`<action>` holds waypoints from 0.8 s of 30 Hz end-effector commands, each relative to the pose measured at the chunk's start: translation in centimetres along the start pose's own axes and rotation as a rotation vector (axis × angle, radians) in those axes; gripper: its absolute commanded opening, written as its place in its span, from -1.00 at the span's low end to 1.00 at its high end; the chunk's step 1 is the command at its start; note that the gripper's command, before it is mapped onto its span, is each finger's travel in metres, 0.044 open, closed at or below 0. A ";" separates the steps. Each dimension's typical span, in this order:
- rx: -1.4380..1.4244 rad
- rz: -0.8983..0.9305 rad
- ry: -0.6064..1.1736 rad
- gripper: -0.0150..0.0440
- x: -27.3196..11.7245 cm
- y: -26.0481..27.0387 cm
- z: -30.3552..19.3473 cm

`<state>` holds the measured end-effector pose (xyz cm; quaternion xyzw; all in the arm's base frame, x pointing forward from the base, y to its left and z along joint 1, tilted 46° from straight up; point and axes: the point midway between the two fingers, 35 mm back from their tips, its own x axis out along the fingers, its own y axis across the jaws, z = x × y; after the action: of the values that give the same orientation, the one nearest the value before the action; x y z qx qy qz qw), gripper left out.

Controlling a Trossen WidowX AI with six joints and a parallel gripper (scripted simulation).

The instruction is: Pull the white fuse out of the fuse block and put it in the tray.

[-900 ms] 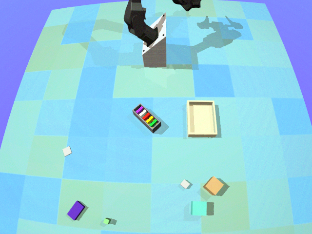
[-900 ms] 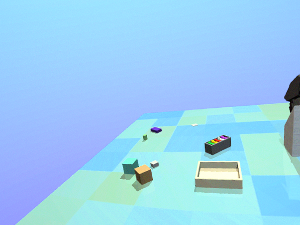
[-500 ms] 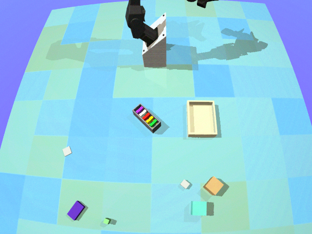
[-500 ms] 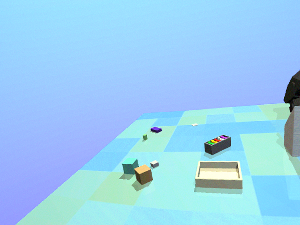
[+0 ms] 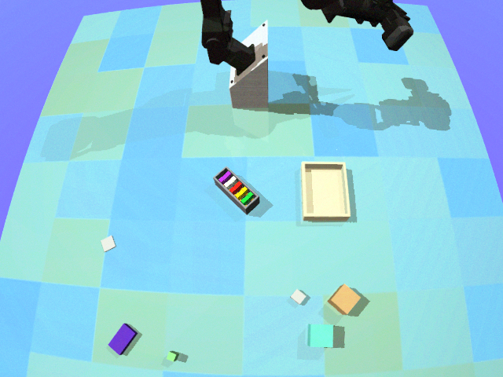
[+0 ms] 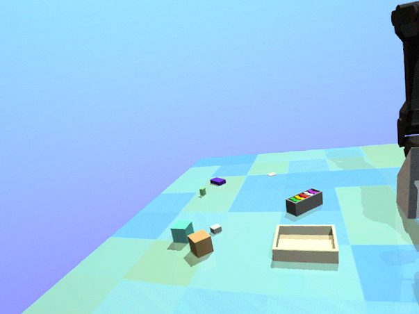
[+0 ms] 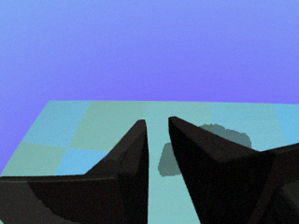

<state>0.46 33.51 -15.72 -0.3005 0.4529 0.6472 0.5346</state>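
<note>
Checkered blue and green floor (image 5: pixel 162 259) stretches out under a plain blue-violet backdrop, and my arm (image 5: pixel 219 36) rises from a grey pedestal (image 5: pixel 249 87) at the top centre of the top view. My gripper (image 7: pixel 157 125) is high up near the upper right of that view, well apart from everything on the floor. Through the wrist view my two dark fingers are nearly together with just a thin gap, and nothing sits between them, so I'm holding nothing.

Down in the middle of the top view lies the fuse block (image 5: pixel 236 190), a dark grey box set on a diagonal. Its row runs purple, white, red, yellow, green from upper left to lower right. My target, the white fuse (image 5: pixel 229 181), is seated in its slot, between the purple fuse (image 5: pixel 224 176) and the red fuse (image 5: pixel 234 187).

Right of the block, near but apart, sits the cream tray (image 5: pixel 324 216), nothing showing inside it.

Scattered toward the bottom of the frame: an orange cube (image 5: pixel 344 298), a teal cube (image 5: pixel 321 335) just below it, and a small white block (image 5: pixel 298 296) to their left. Lower left holds a purple block (image 5: pixel 122 338) and a tiny green cube (image 5: pixel 172 356), and a flat white tile (image 5: pixel 108 243) lies at mid left.
</note>
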 end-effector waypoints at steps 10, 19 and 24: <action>0.626 -0.354 0.016 -0.27 -6.4 -12.9 -1.7; 1.169 -0.704 0.080 -0.27 -14.7 -21.1 -7.8; 1.497 -0.940 0.124 -0.27 -21.3 -23.8 -13.1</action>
<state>25.35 17.11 -10.81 -0.0950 0.6272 -0.0180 0.7729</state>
